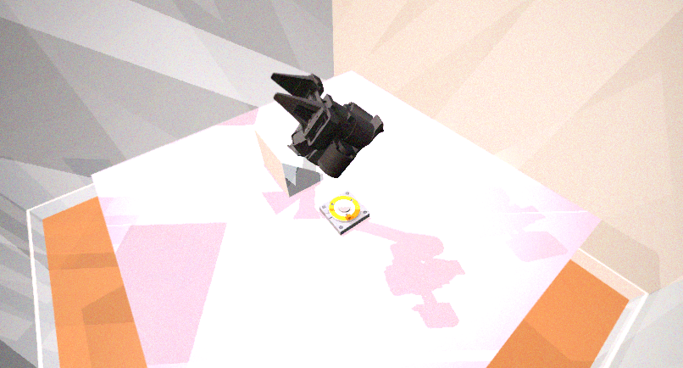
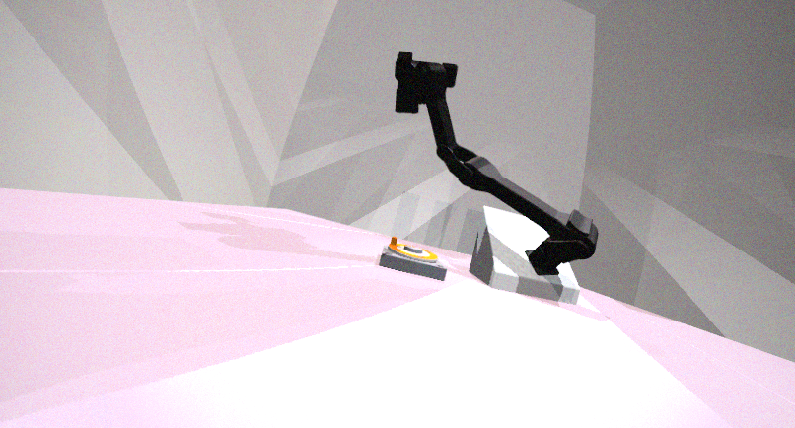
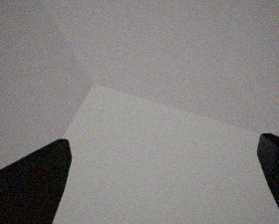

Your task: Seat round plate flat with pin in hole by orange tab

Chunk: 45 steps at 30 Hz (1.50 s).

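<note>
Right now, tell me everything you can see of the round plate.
The plate is a flat yellow ring with a pale hub showing through its centre and a small orange tab at its near edge in the top view. It looks like smooth plastic. It sits on a square grey base with a screw at each corner. In the exterior view the tab stands up on the far left side. Whether it lies flat cannot be told. The tool is high above, open, touching nothing.

Plate on base, arm behind

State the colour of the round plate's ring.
Yellow, with an orange tab; the round plate shows best in the top view.
</note>
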Tool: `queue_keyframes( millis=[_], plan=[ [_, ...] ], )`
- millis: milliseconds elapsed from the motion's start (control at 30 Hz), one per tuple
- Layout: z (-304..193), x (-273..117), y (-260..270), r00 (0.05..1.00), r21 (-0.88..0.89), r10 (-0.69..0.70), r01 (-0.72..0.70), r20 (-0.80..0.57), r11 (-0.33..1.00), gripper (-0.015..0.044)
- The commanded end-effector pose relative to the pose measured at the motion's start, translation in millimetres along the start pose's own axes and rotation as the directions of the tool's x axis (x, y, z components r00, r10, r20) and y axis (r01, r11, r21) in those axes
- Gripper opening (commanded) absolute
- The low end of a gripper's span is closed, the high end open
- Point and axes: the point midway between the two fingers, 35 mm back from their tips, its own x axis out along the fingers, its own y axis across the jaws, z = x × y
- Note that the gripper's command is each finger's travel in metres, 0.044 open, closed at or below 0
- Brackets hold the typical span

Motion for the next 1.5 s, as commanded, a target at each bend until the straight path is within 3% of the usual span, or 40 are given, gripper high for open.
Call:
queue_keyframes(
  millis=[0, 100, 300, 467, 767, 867, 1100, 1167, 1467],
  plan=[
    [-4, 3, 2, 1.000, 0.010, -0.001, 0.001, -0.003, 1.000, 0.0374],
    [-51, 37, 42, 0.998, 0.147, 0.034, -0.027, -0.044, 0.989, 0.0295],
    [-85, 63, 80, 0.994, 0.265, 0.080, -0.057, -0.077, 0.963, 0.0137],
    [-139, 94, 154, 0.973, 0.439, 0.183, -0.104, -0.143, 0.892, 0.0006],
    [-217, 104, 275, 0.901, 0.651, 0.347, -0.101, -0.261, 0.752, 0.0000],
    [-252, 83, 299, 0.884, 0.655, 0.321, -0.024, -0.339, 0.755, 0.0000],
    [-287, 67, 383, 0.783, 0.751, 0.465, 0.004, -0.413, 0.660, 0.0000],
    [-305, 49, 432, 0.701, 0.794, 0.546, 0.046, -0.458, 0.607, 0.0000],
    [-342, -37, 539, 0.451, 0.839, 0.718, 0.155, -0.531, 0.522, 0.0000]
  ],
)
